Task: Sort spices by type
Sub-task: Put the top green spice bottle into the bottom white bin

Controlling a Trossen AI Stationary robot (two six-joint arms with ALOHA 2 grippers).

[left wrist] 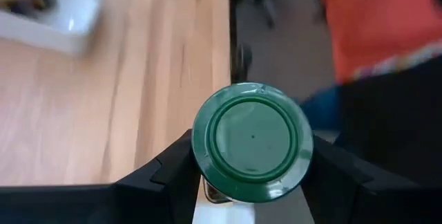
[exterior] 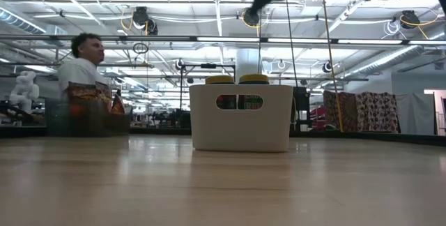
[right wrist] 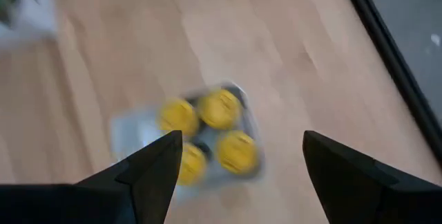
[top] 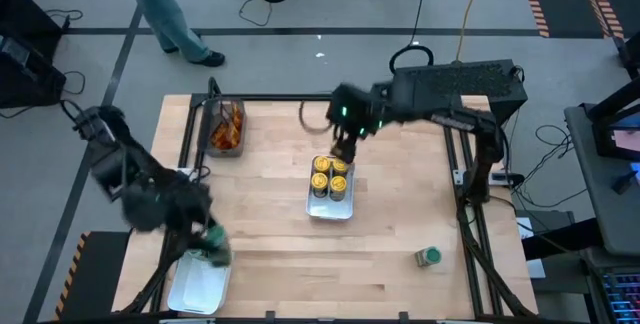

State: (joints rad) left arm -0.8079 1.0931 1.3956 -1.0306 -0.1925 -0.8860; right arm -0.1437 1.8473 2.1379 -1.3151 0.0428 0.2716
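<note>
My left gripper (top: pixel 213 249) is shut on a green-lidded spice jar (left wrist: pixel 252 141) over the far edge of a white tray (top: pixel 195 286) at the table's near left. My right gripper (right wrist: pixel 242 148) is open and empty, above a second white tray (top: pixel 345 209) at the table's middle. Several yellow-lidded jars (top: pixel 330 177) stand in that tray. They also show in the right wrist view (right wrist: pixel 207 134) and the low view (exterior: pixel 237 79). Another green-lidded jar (top: pixel 429 256) rests on the table at the near right. Orange-brown packets (top: pixel 226 124) sit in a dark bin at the far left. My left gripper pinches the green-lidded jar between its two fingers (left wrist: pixel 173 175), which sit on opposite sides of the jar at or just below the lid's rim (left wrist: pixel 200 162). The lid's top faces back toward the wrist. The jar is lifted clear of the table.
The dark bin (top: pixel 212 114) stands at the far left of the table. A person stands beyond the table's far left (top: pixel 165 9) and shows in the low view (exterior: pixel 82 62). Bare wood lies between the trays and along the near edge.
</note>
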